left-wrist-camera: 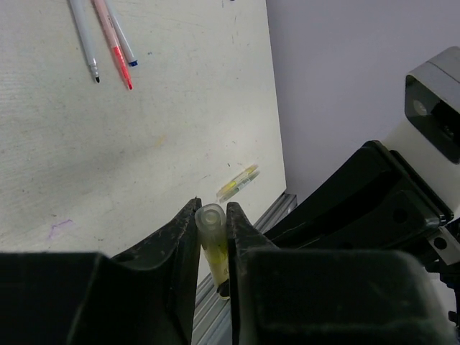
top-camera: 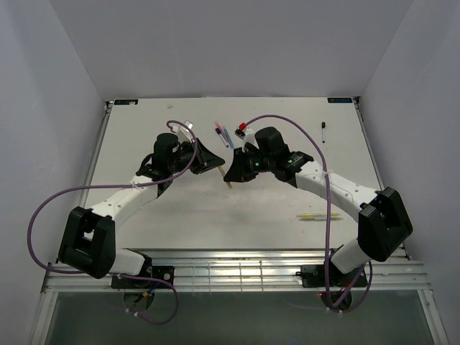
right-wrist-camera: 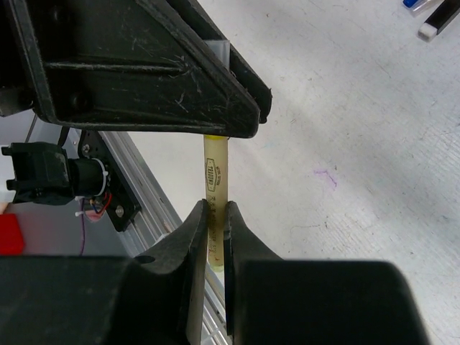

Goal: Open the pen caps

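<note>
Meeting above the middle of the table (top-camera: pixel 144 215), the left arm (top-camera: pixel 122 198) and right arm (top-camera: pixel 338 187) reach in from either side, their tools almost touching. The right gripper (right-wrist-camera: pixel 215 208) is closed tight on the barrel of a yellow pen (right-wrist-camera: pixel 216 172). The pen runs straight out from its fingers towards the left gripper (left-wrist-camera: pixel 212 212). That gripper's fingers press on both sides of the pale cap (left-wrist-camera: pixel 210 215) at the pen's far end, so it appears to hold the cap. The pen hangs in the air between the two tools, clear of the table. Its long axis lies along the line from one gripper to the other, with the cap on the left arm's side. Freeing the cap likely means drawing the tools apart along that line, without bending the pen sideways.
</note>
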Controlling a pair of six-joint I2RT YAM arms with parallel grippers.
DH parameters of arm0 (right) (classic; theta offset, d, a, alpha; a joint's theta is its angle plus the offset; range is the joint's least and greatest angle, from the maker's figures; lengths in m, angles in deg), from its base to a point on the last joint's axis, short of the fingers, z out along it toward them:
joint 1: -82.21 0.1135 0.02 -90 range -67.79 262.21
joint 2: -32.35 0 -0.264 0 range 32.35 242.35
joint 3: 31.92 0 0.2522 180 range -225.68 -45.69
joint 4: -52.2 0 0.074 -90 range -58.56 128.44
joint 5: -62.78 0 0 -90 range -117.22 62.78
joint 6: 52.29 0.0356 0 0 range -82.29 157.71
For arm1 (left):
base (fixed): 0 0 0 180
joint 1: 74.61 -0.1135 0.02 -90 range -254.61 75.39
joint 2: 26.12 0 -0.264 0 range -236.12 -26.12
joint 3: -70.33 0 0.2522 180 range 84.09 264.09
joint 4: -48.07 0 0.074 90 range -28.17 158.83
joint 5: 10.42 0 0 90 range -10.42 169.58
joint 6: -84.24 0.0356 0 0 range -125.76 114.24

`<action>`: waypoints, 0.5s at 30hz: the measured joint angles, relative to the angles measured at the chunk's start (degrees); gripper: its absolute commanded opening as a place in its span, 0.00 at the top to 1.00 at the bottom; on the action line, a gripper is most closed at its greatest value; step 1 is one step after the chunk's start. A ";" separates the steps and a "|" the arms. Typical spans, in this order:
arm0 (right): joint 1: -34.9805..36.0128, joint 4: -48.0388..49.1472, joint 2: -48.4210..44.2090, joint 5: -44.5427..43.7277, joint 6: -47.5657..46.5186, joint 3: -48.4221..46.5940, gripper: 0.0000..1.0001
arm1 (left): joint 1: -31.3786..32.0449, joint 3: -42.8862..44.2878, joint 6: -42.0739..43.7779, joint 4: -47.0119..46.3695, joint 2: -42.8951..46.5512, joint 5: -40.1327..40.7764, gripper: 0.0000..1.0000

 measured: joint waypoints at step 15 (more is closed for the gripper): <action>0.26 -0.20 4.37 -0.11 -1.36 -3.50 0.66 | 0.07 0.31 -0.17 -0.11 -1.64 -0.15 1.00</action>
